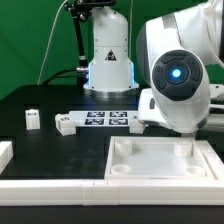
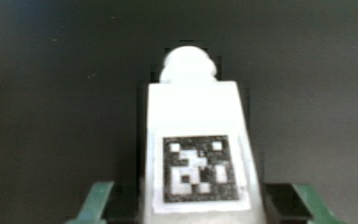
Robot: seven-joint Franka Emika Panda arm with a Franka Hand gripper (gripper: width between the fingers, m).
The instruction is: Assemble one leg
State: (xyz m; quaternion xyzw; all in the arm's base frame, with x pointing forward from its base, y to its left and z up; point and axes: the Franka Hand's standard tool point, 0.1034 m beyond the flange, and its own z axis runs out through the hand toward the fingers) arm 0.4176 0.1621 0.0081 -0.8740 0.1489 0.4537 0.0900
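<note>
In the wrist view a leg (image 2: 197,120), a white block with a black-and-white tag on its face and a rounded peg at its far end, lies over the black table between the green fingertips (image 2: 101,200). My gripper (image 2: 201,205) is open around it, with a dark gap on each side. In the exterior view my arm (image 1: 178,80) hangs over the far right corner of the white tray (image 1: 130,170) and hides the fingers. A thin white post (image 1: 186,148) shows under the hand; I cannot tell if it is the leg.
Two more small white legs (image 1: 33,119) (image 1: 66,124) stand at the exterior view's left by the marker board (image 1: 105,120). White parts lie at the front left (image 1: 5,152) and along the front edge (image 1: 60,190). The robot base (image 1: 108,60) stands behind.
</note>
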